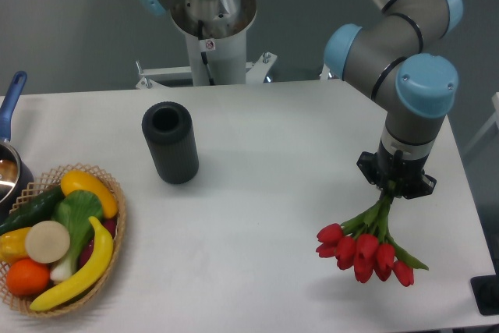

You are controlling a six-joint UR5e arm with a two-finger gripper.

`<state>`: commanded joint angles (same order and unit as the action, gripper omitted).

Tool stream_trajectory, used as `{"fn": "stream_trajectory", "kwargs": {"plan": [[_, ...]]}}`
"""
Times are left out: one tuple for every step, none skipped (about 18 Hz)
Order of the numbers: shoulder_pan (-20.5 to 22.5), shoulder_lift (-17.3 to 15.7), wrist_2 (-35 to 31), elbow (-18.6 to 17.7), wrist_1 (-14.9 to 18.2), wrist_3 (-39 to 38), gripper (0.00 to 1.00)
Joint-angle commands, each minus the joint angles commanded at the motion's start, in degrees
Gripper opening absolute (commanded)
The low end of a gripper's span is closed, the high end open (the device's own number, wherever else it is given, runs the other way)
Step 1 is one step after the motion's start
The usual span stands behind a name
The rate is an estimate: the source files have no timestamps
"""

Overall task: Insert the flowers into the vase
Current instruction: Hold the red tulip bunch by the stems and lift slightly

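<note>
Camera view is showing the gripper [387,188] clamping the green stems of the flowers [365,251] at the right side of the table [265,193], with the red buds hanging down and fanning out below it, near the table's front edge. Well apart to the left, the vase [170,143] is standing upright, its round hole facing up. A basket [109,193] of fruit and vegetables is sitting at the front left, beside a blue-handled pot [9,146].
</note>
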<state>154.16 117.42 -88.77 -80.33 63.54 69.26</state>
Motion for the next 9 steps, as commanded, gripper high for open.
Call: {"fn": "stream_trajectory", "kwargs": {"plan": [[-0.09,-0.26,0.09,-0.09,0.00,-0.09,0.00],[-0.09,-0.61,0.09,-0.35,0.00,-0.09,0.00],[-0.09,-0.79,0.26,-0.44,0.09,-0.09,0.00],[0.00,-1.05,0.96,-0.44,0.26,-0.18,0.00],[0.00,-1.32,1.58,-0.53,0.35,-0.26,0.00],[0.00,-1.49,2.28,-0.53,0.26,-0.26,0.00],[0.09,-1.50,3.16,-0.44,0.26,-0.35,0.01],[0.00,-1.50,4.12,-0.44,0.00,-0.87,0.01],[0.00,-1.58,5.17,-0.53,-0.35,-1.23,0.01]]}}
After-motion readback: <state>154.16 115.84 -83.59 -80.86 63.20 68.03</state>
